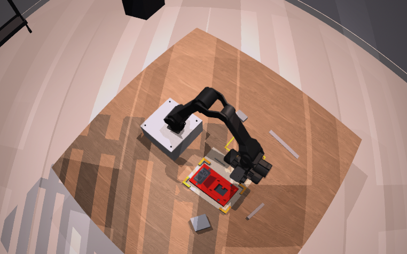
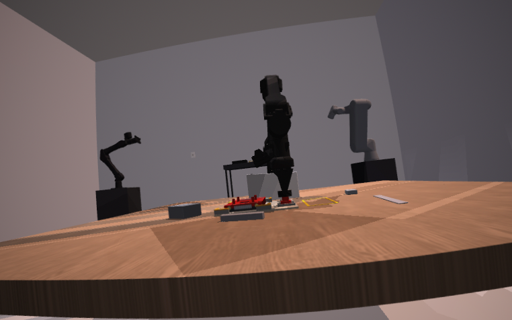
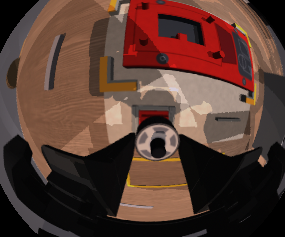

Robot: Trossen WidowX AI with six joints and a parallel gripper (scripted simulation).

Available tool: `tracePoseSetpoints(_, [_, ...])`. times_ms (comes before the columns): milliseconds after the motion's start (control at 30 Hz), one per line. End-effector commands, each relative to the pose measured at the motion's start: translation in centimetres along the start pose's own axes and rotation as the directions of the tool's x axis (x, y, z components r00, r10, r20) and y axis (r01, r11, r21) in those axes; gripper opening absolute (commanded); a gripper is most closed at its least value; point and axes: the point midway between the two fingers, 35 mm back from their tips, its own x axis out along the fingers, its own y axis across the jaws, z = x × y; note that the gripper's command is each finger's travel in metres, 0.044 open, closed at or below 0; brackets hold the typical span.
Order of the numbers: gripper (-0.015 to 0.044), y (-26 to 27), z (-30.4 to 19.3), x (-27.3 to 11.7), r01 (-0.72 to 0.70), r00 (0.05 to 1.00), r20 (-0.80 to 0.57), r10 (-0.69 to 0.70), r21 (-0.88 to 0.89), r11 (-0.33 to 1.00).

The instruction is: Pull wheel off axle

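Note:
The wheel (image 2: 285,195) (image 3: 157,133) has a silver rim face and a dark tyre. It sits over the red axle base (image 2: 285,200) (image 3: 146,115) at the pale plate's end, apparently still on the axle. My gripper (image 2: 285,191) (image 3: 157,138) points down and is shut on the wheel, one finger on each side. In the top view the arm hides the wheel and fingertips. The marked area is a yellow outline (image 1: 229,142) (image 2: 304,202) (image 3: 156,186) beside the plate, partly hidden by the arm in the top view.
A red car body (image 1: 210,181) (image 2: 246,202) (image 3: 184,55) lies between corner brackets beside the wheel. A grey block (image 1: 200,222) (image 2: 184,210), a short bar (image 1: 255,211) (image 2: 242,216) (image 3: 54,61), a long flat bar (image 1: 283,143) (image 2: 390,198) and a small block (image 1: 242,115) (image 2: 351,191) lie around.

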Motion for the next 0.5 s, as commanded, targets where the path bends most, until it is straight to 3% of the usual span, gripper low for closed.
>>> tracePoseSetpoints(0, [0.0000, -0.12, 0.01, -0.16, 0.005, 1.000, 0.000, -0.005, 0.000, 1.000])
tracePoseSetpoints(467, [0.0000, -0.09, 0.01, -0.62, 0.003, 1.000, 0.000, -0.003, 0.001, 1.000])
